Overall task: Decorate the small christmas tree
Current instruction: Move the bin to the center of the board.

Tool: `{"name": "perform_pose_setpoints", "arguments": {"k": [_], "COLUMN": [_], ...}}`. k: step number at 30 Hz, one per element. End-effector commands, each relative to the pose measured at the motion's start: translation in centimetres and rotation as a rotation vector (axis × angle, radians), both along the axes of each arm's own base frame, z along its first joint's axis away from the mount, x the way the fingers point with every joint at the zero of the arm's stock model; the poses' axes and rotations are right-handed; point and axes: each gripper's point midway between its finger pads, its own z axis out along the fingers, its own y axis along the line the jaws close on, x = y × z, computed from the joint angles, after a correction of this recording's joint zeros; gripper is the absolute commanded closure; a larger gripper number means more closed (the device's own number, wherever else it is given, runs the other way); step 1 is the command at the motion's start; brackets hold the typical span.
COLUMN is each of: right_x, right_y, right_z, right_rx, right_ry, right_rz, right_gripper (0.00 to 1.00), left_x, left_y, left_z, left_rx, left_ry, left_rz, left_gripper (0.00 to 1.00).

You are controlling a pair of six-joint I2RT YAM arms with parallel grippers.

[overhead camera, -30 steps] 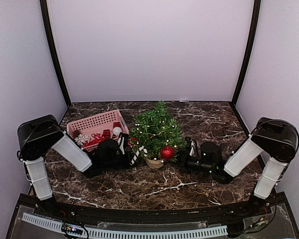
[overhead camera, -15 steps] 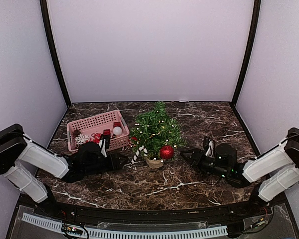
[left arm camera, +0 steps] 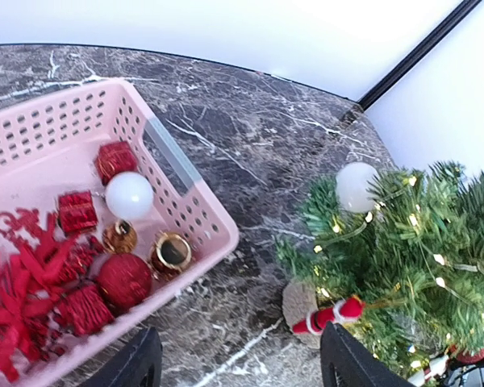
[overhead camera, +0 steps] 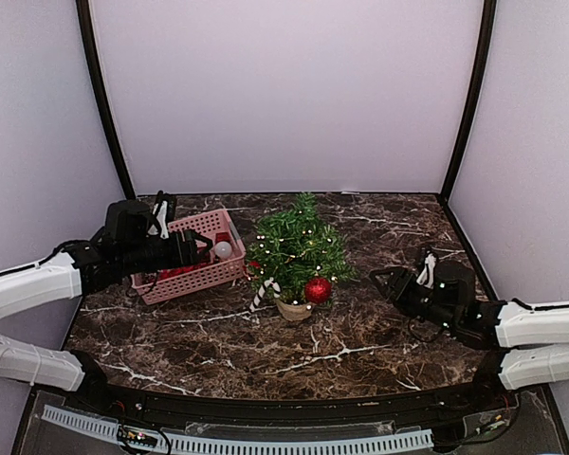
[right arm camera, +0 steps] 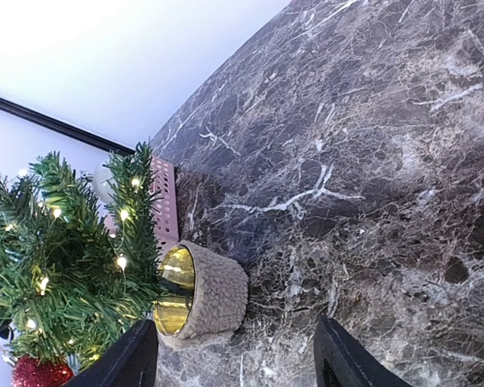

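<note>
The small christmas tree stands mid-table in its tan pot, lit with tiny lights. On its near side hang a red glitter ball and a candy cane. In the left wrist view a white ball sits high in the tree and the candy cane hangs low. My left gripper hovers open and empty over the pink basket, left of the tree. My right gripper is open and empty, right of the tree and apart from it. The pot shows in the right wrist view.
The pink basket holds several red and gold ornaments, among them a white ball, a red ball, red gift boxes and a gold bell. Side walls and black corner posts enclose the marble table.
Both arms have pulled back from the tree: the left one rose and swung left over the basket, the right one slid right. Both jaws have opened wider.
</note>
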Motion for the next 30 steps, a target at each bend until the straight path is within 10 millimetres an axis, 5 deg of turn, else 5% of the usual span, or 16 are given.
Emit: {"name": "perform_pose_setpoints", "arguments": {"k": [1, 11, 18, 30], "right_x": [0.5, 1.0, 2.3, 4.6], "right_y": [-0.3, 0.1, 1.0, 2.7], "right_z": [1.1, 2.2, 3.0, 7.9], "right_rx": [-0.063, -0.081, -0.098, -0.116], "right_ry": [-0.027, -0.038, -0.029, -0.131], "right_rz": [-0.002, 0.007, -0.004, 0.002], "right_gripper": [0.31, 0.23, 0.22, 0.19], "left_x": [1.4, 7.6, 8.7, 8.5], "left_y": [1.5, 5.2, 5.8, 6.3], "left_z": [-1.7, -6.1, -9.4, -10.3], "left_rx": [0.138, 0.115, 0.143, 0.161], "left_ry": [0.08, 0.166, 0.215, 0.234], "left_rz": [-0.07, 0.033, 0.045, 0.056], "left_gripper": [0.3, 0.3, 0.27, 0.2]}}
